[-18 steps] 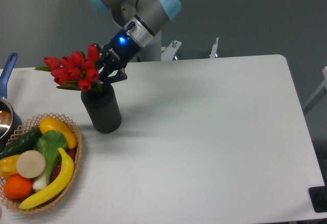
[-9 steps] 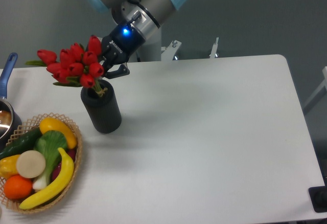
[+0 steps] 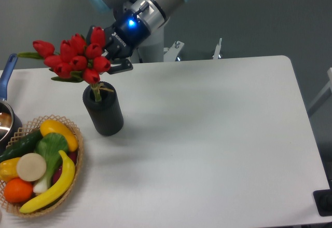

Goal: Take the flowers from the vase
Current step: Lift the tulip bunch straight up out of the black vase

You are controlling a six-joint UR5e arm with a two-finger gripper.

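Note:
The flowers [image 3: 72, 59], a bunch of red tulip buds with green leaves, hang above the vase [image 3: 104, 111]. Their stems, tied with twine, still dip into the vase's round mouth. The vase is a dark matte cylinder standing upright at the table's left. My gripper [image 3: 106, 55] comes in from the upper right and is shut on the flowers just behind the buds. One dark finger [image 3: 120, 67] shows to the right of the bunch.
A woven basket [image 3: 78, 152] of fruit and vegetables sits at the front left, close to the vase. A pot with a blue handle [image 3: 7, 72] is at the left edge. The white table [image 3: 218, 134] stretches right of the vase.
My gripper has risen and drifted slightly left with the flowers. The bunch has come up out of the vase, so the stems now show above its mouth.

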